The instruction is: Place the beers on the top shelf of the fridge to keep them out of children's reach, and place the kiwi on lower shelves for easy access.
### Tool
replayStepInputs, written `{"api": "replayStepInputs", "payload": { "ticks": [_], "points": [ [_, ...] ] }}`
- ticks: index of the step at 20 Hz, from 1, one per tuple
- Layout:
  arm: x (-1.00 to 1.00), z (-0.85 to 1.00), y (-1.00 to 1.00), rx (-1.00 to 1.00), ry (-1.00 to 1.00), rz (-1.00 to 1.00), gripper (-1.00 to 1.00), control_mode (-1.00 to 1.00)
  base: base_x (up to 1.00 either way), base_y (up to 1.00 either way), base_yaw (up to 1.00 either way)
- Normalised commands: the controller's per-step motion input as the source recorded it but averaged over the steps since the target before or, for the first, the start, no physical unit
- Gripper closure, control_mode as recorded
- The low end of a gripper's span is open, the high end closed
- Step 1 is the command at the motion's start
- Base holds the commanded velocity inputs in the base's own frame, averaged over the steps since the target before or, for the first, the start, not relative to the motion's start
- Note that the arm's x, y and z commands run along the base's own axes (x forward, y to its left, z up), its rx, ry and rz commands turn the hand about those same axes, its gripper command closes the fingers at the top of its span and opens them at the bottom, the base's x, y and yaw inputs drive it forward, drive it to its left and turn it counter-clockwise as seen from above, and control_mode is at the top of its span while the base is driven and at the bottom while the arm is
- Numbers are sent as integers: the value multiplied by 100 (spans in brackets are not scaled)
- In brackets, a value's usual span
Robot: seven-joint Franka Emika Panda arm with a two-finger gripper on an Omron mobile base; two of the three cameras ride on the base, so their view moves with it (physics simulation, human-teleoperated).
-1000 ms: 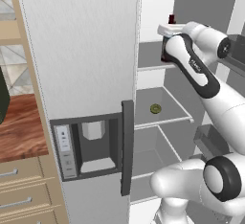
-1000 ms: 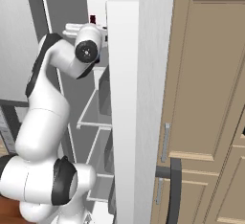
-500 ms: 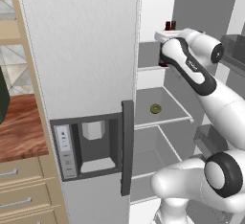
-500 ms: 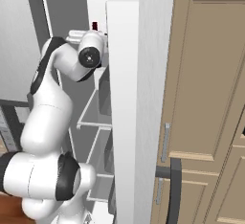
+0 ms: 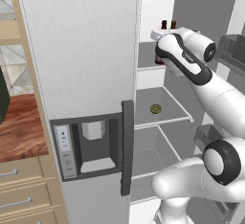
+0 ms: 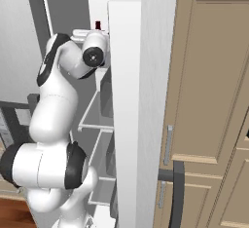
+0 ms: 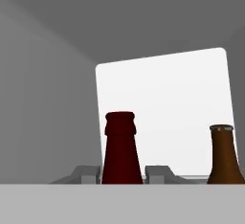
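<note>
My gripper (image 7: 122, 173) is inside the open fridge (image 5: 81, 50) at top-shelf height, shut on the dark maroon beer (image 7: 121, 146), whose neck rises between the two fingertips. The amber beer (image 7: 223, 156) stands apart to its right in the hand view. In the left base view both bottle tops poke up behind my wrist, the maroon one (image 5: 164, 24) left of the amber one (image 5: 173, 24). The maroon one's base shows below my wrist, and the top shelf's white rim (image 5: 147, 68) shows to the left. The kiwi (image 5: 155, 108) lies on the lower shelf (image 5: 162, 122) beneath.
Another shelf (image 5: 148, 173) sits lower still. Dark door bins (image 5: 230, 50) hang on the right, close to my forearm. The closed fridge door with the dispenser recess (image 5: 93, 141) stands to the left. A tall tan cabinet (image 6: 214, 100) flanks the fridge.
My hand has swung left and deeper over the top shelf, carrying the maroon beer with it. The kiwi has stayed put.
</note>
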Motion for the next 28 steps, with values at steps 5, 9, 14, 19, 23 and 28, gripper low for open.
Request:
{"api": "replayStepInputs", "payload": {
  "ticks": [5,9,14,19,23,28],
  "points": [
    [31,0,0,0,-6,1,100,-100,0,0,0],
    [32,-11,0,0,-1,1,100,-100,0,0,0],
    [34,-14,0,0,-1,1,100,-100,0,0,0],
    [36,-9,0,0,-2,0,100,-100,0,0,0],
    [34,-9,0,0,-2,0,-100,-100,0,0,0],
    [16,-2,-1,0,-4,0,-100,-100,0,0,0]
  ]
}}
